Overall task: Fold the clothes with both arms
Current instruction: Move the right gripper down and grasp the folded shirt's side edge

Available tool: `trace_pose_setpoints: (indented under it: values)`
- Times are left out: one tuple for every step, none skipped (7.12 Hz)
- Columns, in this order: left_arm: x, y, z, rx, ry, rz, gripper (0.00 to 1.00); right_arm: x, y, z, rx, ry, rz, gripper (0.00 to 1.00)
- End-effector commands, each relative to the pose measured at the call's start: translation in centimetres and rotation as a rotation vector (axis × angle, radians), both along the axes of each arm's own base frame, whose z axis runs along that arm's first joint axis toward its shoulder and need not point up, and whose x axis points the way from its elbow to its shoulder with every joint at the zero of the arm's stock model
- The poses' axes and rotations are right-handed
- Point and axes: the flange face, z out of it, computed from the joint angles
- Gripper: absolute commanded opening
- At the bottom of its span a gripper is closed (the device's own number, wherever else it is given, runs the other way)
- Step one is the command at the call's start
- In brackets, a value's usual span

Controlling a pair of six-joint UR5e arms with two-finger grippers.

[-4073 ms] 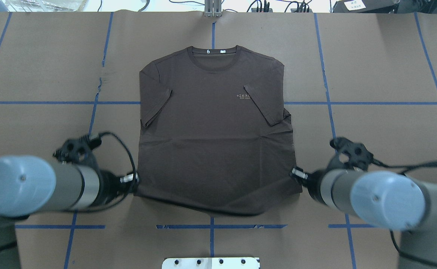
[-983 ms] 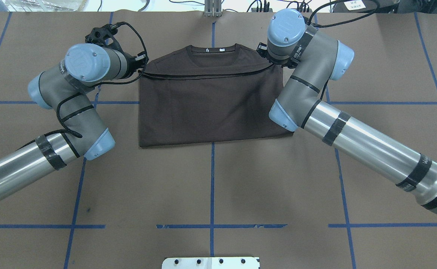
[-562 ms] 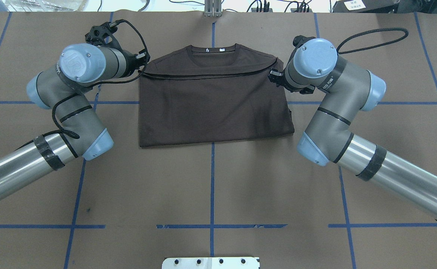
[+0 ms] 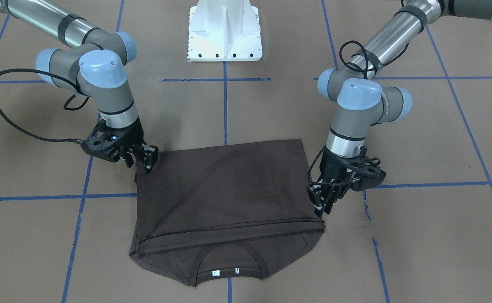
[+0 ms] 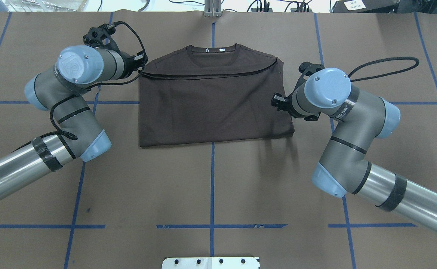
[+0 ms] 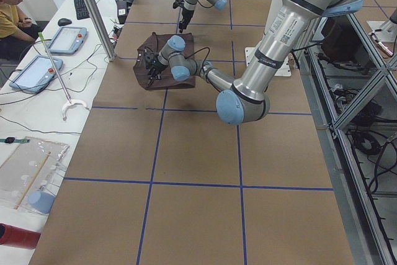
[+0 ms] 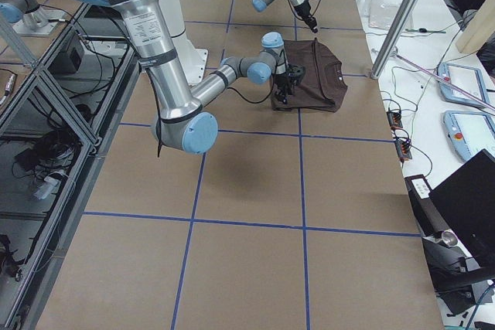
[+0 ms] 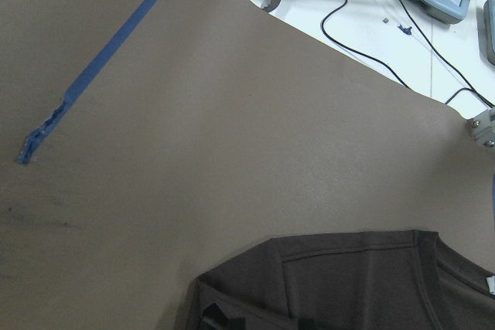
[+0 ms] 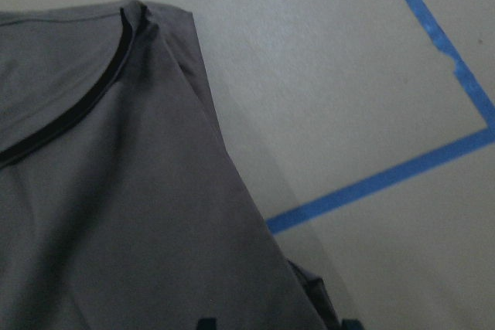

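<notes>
Both arms are reaching out over the table, wrists bent down at the half-folded T-shirt lying at its middle.
Left gripper is pointing down at the hem corner near the collar; its black fingers are merging with the dark cloth, so its grip can't be told. Right gripper is hanging by the opposite edge near the fold, jaws apart, holding nothing. Since 0.6 s ago it is pulling back from its hem corner; the left arm is staying put.

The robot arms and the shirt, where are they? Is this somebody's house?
Probably a robot lab, not a house: the table is marked with a blue tape grid, and control tablets sit on a bench beside it.
</notes>
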Motion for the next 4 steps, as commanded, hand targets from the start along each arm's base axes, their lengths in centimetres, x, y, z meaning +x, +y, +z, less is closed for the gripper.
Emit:
trace_pose_setpoints:
  values:
    - [0.1,0.1,0.0,0.006,0.008,0.003,0.35,-0.9,2.3,2.2,-0.044,0.014,-0.004,0.62]
    - [0.1,0.1,0.0,0.005,0.007,0.003,0.35,-1.3,2.6,2.4,-0.047,0.018,-0.012,0.62]
    - [-0.1,0.1,0.5,0.002,0.001,0.002,0.35,-1.5,2.7,2.3,-0.046,0.017,-0.013,0.61]
    - [-0.1,0.0,0.5,0.002,-0.001,0.002,0.35,-1.9,2.6,3.2,-0.055,0.033,-0.017,0.59]
